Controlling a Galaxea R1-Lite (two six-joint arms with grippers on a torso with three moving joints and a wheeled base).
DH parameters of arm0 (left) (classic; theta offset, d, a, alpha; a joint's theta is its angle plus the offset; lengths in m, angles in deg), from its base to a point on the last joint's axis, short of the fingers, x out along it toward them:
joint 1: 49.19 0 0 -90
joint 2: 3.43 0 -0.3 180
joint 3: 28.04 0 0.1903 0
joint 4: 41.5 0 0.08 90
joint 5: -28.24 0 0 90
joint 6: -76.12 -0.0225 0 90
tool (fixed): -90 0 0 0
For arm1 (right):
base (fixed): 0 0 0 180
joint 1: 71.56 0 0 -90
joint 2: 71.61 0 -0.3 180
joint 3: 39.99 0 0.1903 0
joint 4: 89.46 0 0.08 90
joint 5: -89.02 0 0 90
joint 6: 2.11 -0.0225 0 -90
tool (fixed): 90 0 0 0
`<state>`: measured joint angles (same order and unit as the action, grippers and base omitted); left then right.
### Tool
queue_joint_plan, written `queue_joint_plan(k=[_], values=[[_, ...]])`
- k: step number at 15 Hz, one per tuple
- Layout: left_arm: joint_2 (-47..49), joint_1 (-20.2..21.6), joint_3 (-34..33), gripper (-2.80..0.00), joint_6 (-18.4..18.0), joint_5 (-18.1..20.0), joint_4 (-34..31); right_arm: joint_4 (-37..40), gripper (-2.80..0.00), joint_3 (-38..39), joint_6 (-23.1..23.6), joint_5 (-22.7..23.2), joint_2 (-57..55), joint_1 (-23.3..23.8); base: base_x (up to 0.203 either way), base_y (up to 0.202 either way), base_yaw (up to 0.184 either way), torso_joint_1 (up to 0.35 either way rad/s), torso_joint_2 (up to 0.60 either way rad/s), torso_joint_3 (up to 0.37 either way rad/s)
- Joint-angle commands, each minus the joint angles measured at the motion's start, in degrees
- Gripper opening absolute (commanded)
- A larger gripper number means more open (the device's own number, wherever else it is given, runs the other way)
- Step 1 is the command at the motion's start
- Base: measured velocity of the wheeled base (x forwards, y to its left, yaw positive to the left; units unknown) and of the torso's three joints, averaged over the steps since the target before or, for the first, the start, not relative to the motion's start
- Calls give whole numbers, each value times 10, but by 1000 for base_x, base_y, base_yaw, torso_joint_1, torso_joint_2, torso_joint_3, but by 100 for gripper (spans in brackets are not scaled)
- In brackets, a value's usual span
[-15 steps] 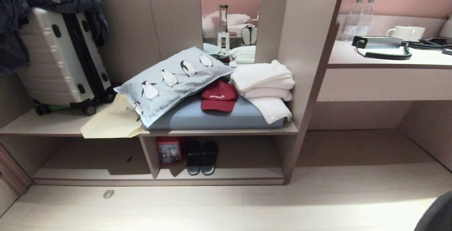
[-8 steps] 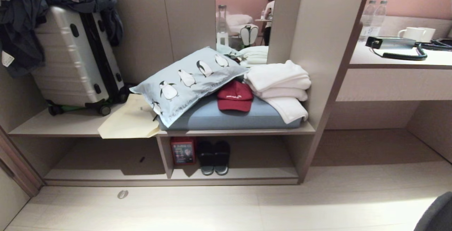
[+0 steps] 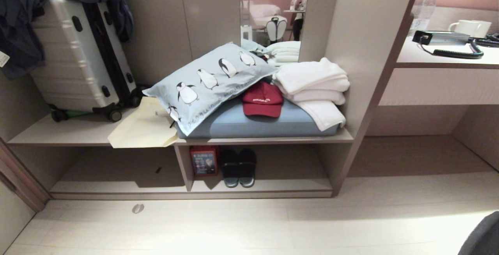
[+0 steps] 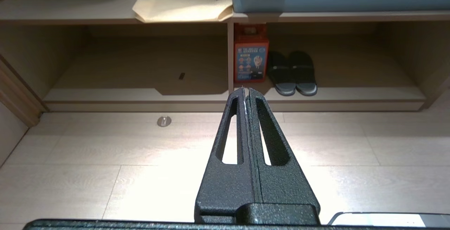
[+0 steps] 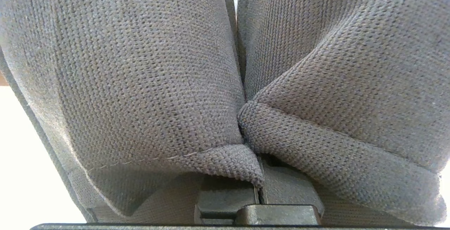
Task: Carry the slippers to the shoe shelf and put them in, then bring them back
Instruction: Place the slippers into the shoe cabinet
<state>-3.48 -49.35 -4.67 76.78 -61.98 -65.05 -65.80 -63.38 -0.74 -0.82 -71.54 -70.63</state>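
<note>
The right gripper is clamped on the slippers for carrying to the shoe shelf ahead, while the idle left gripper stays pressed together

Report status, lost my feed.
Right gripper shut on grey-blue knit fabric slippers. Left gripper shut, empty. Low pale-wood shoe shelf ahead; black slippers, red box inside.

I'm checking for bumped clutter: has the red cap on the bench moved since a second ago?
No. The red cap sits just as before between pillow and towels; only the camera moved.
</note>
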Motion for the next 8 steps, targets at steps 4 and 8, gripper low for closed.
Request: queue_joint_plan(k=[4,8], values=[[0,0,-1,-280,0,0,0,-1,-280,0,0,2,0,0,0,0,0,5,3,-194],[0,0,-1,-280,1,0,0,-1,-280,0,-1,2,1,0,0,0,0,6,2,-196]])
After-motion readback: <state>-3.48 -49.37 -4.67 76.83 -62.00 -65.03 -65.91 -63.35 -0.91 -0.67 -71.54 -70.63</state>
